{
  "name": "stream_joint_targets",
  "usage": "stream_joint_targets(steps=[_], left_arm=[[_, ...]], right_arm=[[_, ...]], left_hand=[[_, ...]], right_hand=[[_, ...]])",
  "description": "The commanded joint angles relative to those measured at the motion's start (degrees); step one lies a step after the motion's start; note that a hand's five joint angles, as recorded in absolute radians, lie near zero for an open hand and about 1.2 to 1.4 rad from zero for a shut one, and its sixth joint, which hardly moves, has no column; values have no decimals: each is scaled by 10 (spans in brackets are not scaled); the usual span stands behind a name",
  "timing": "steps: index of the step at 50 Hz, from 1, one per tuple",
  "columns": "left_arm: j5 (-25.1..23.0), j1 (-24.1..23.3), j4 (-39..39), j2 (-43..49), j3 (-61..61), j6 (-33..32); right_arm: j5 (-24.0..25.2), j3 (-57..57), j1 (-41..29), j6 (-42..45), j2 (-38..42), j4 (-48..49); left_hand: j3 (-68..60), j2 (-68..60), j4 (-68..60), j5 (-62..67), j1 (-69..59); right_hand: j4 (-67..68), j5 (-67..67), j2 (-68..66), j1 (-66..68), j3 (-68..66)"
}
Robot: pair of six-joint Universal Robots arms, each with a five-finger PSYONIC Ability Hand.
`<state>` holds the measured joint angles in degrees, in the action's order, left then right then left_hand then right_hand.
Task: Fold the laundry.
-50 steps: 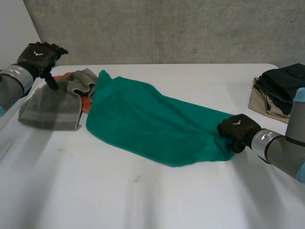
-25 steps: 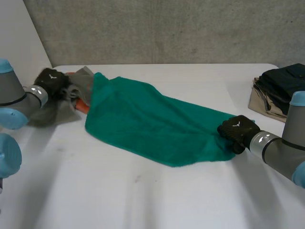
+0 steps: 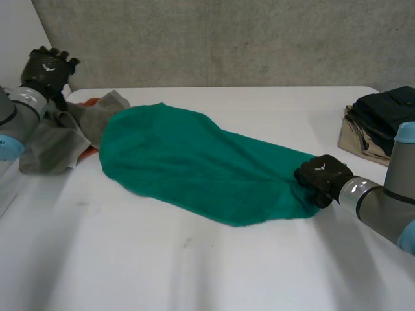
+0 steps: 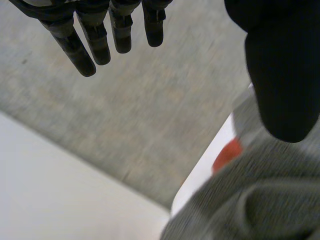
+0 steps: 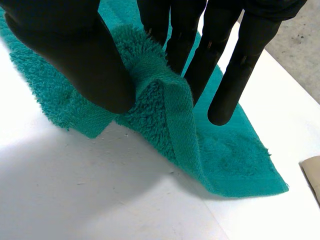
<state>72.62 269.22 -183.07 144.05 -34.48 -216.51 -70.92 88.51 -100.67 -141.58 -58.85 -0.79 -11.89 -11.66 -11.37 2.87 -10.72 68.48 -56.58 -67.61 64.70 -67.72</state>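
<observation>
I've the right robot hand pinching the fluffy green towel by its edge, with open table alongside. My left robot hand is relaxed, holding nothing.

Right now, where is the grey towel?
In the head view the grey towel lies crumpled at the left end of the table, near the left hand, beside the green towel, partly over an orange cloth.
</observation>
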Motion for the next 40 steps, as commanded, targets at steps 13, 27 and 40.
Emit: stream_joint_targets(steps=[13, 27, 40], left_arm=[[-23, -6, 198, 208, 264, -92], [208, 3, 33, 181, 240, -211], [53, -1, -3, -70, -94, -59]], right_arm=[[10, -4, 13, 2, -16, -3], [14, -13, 7, -21, -156, -25], [21, -66, -4, -91, -223, -25]], left_hand=[[-80, -82, -85, 70, -92], [-681, -683, -686, 671, -693], [19, 17, 14, -29, 7]], right_hand=[[115, -134, -124, 153, -123], [115, -134, -124, 153, -123], [115, -134, -124, 153, -123]])
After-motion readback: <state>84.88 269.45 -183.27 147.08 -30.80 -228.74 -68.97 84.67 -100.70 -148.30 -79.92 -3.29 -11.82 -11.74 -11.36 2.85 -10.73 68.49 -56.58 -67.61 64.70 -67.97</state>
